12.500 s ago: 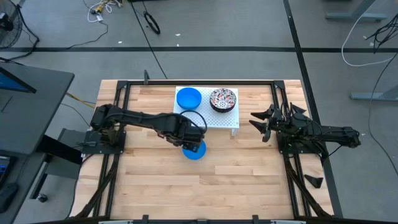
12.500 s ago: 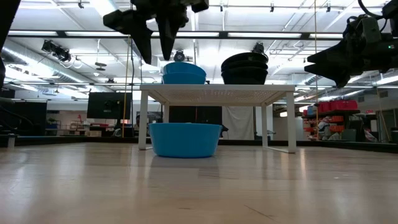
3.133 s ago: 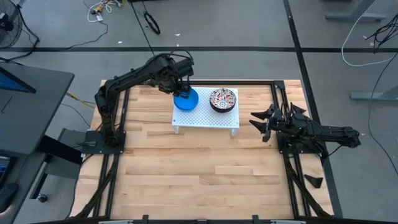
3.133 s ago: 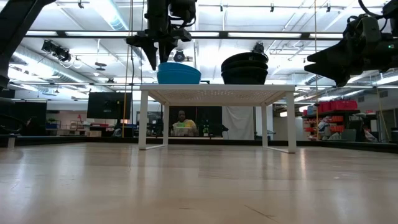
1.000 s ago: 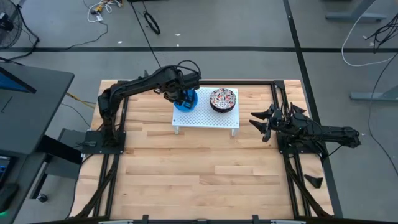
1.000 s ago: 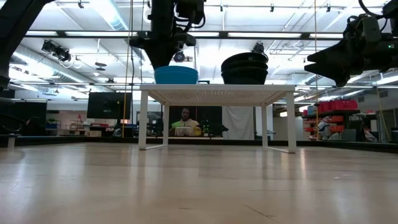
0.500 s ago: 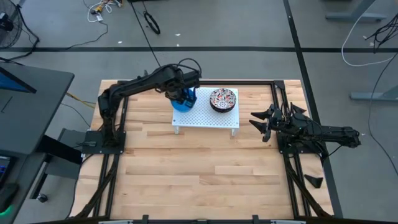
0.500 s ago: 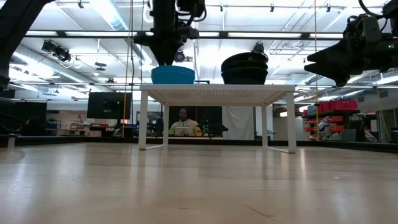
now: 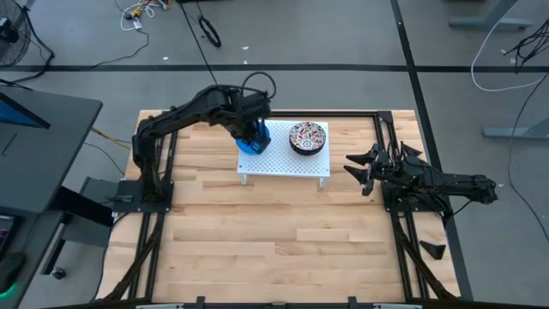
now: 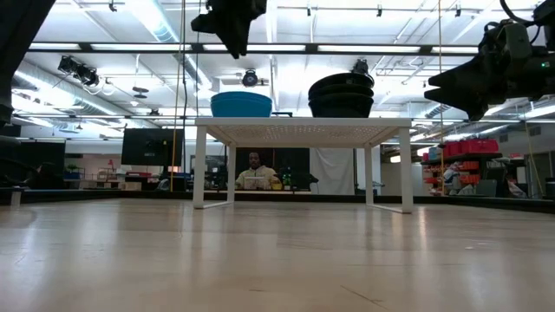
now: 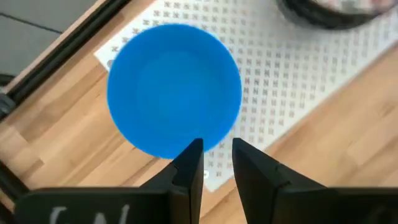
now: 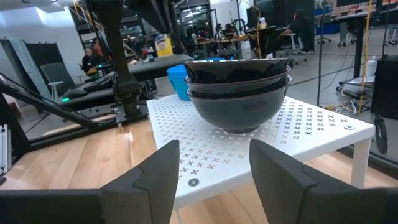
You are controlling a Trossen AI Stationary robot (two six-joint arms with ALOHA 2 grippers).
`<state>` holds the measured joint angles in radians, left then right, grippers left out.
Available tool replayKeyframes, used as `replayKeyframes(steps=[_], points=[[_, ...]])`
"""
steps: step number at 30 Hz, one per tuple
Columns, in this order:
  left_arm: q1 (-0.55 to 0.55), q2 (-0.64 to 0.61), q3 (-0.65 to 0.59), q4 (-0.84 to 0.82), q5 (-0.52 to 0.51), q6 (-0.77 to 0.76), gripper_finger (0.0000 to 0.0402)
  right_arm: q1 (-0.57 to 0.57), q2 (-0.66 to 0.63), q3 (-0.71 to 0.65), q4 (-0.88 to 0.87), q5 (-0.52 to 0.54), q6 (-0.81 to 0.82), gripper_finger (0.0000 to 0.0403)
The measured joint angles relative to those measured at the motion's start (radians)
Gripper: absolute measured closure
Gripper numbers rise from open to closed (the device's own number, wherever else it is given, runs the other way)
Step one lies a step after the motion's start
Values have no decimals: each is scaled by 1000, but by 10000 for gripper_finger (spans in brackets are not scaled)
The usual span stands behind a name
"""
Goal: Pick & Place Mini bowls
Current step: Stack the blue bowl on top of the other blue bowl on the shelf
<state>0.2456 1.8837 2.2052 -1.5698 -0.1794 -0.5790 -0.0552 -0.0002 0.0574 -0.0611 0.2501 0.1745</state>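
- As I look straight down from the high view, my left gripper [image 9: 254,130] hangs over the blue bowl stack [image 9: 252,141] at the near-left end of the white rack [image 9: 300,161]. The patterned bowl stack [image 9: 308,136] sits beside it on the same rack, apart from the blue one. My right gripper [image 9: 362,172] waits off to the right of the rack, above the table [image 9: 257,249], touching nothing.
- While the low view levels things out, the blue bowls [image 10: 241,104] rest on the rack top [image 10: 303,126] and my left gripper [image 10: 232,26] is up in the air, clear of them. The dark silhouette of the other stack [image 10: 341,95] stands next door. Nothing lies on the boards under the rack. A person [image 10: 252,173] sits far back in the room.
- Since the left wrist view peers past my own fingers [image 11: 189,163], I can say it plainly: they are close together with only a narrow slot between them, nothing pinched. The blue bowl [image 11: 175,99] lies below, free.
- When the right wrist view comes in, those fingers [image 12: 155,168] are spread wide, aimed at the stacked patterned bowls [image 12: 239,84].
- My read: every bowl I can see is up on the rack in two stacks, so the placing looks done or nearly so. I can't count the bowls in each stack.
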Motion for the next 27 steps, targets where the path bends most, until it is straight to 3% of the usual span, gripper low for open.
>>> replayKeyframes(steps=[5,11,14,20,27], points=[[15,-7,-86,-1,-59,4,313,0,0,0,1,0,0,207],[75,-10,-176,-2,-235,-88,313,0,0,0,0,0,0,207],[112,-10,-185,-1,-275,-119,313,0,0,0,0,0,0,207],[171,0,-193,1,-238,-160,313,0,0,0,0,0,0,207],[203,-1,-341,0,-102,-247,313,0,0,0,0,0,0,207]])
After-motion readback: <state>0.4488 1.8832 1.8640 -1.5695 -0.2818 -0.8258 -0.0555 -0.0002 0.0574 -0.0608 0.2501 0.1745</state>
